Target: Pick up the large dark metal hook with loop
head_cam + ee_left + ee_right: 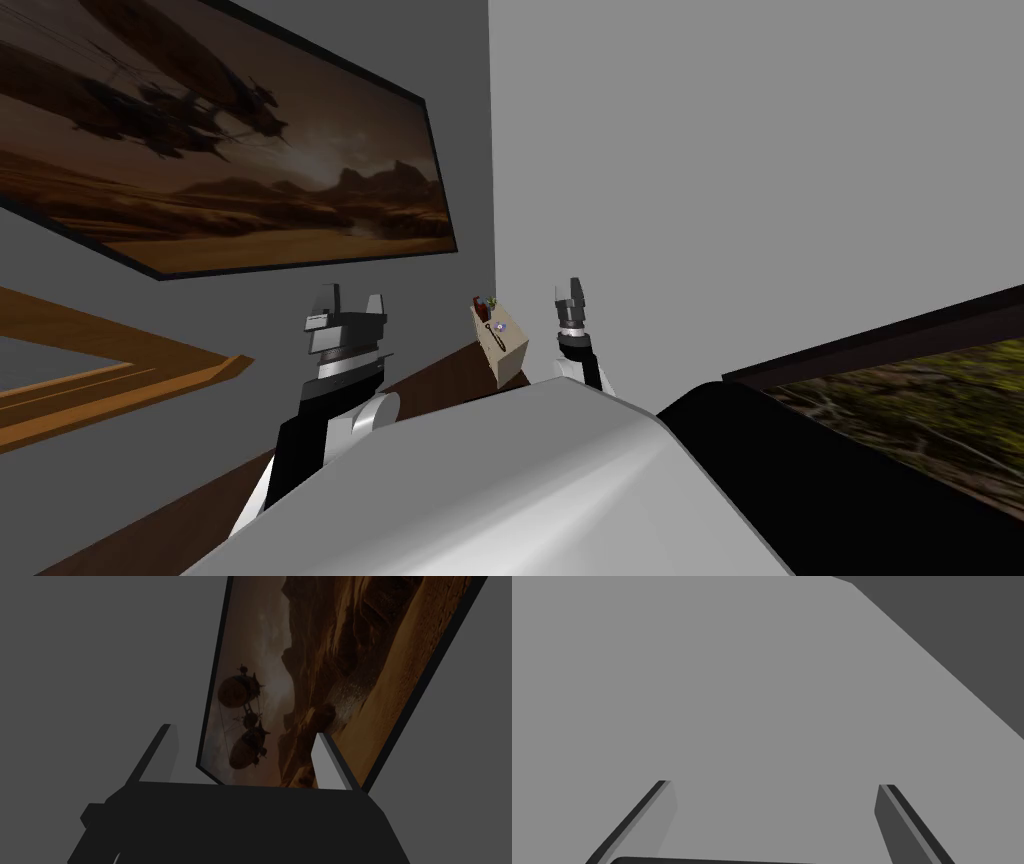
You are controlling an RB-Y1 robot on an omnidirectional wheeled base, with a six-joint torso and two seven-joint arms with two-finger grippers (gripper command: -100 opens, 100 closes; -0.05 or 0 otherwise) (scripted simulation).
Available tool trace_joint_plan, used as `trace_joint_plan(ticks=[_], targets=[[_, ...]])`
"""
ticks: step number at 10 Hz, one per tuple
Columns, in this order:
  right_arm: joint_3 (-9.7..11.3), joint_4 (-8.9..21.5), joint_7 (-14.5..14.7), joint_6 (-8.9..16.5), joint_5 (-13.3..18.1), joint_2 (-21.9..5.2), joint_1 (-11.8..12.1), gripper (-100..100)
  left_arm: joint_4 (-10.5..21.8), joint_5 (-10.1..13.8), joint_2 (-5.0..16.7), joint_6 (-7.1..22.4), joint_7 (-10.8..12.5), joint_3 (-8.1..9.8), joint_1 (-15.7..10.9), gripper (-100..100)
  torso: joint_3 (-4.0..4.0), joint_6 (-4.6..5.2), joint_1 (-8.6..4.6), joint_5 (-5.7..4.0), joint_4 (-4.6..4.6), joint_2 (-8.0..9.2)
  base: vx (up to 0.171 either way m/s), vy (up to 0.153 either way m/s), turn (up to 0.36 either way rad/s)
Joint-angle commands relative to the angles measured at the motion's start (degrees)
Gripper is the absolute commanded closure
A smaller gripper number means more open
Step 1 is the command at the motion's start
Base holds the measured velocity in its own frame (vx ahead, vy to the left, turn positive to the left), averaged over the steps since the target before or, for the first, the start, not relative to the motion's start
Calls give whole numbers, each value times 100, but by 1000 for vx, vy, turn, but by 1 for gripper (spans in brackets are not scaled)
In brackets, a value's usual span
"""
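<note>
Two grippers are up and both are released: the left gripper and the right gripper each hold their blades wide apart with nothing between them. A pale block stands between the two, and the hook lies flat on the block's top as a small dark sliver.

The right gripper is just beside the block. The left one is well apart from it on the other side, so I judge the right arm to be the nearer one for the reach. From that gripper the hook lies down and toward my left. The right hand now faces a plain grey wall rather than the block, so it would have to tip down over the block's top before closing.

The hook's long axis seems to run along the length of the block's top, though I would not trust that reading. I cannot tell which end carries the loop. A pale speck sits just beside the hook. A reddish bit and a green bit crowd the block's far end, and none of these three is clear enough to name. The block's base is hidden.
</note>
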Motion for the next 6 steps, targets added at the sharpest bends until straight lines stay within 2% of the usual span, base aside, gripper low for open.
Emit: trace_joint_plan(ticks=[1,3,6], targets=[[9,166,84,24,84,-260,-22,-100,0,0,0,0,0,0,0,0,0,0,0,0,0,0,0,52,16],[25,407,208,61,206,-549,-53,-100,0,0,-1,0,0,-1,0,0,-3,-1,38,8,-1,-5,15,144,15],[66,908,479,148,470,-1090,-124,-100,0,0,-2,0,0,-2,0,0,-5,-1,73,16,-2,-8,16,199,21]])
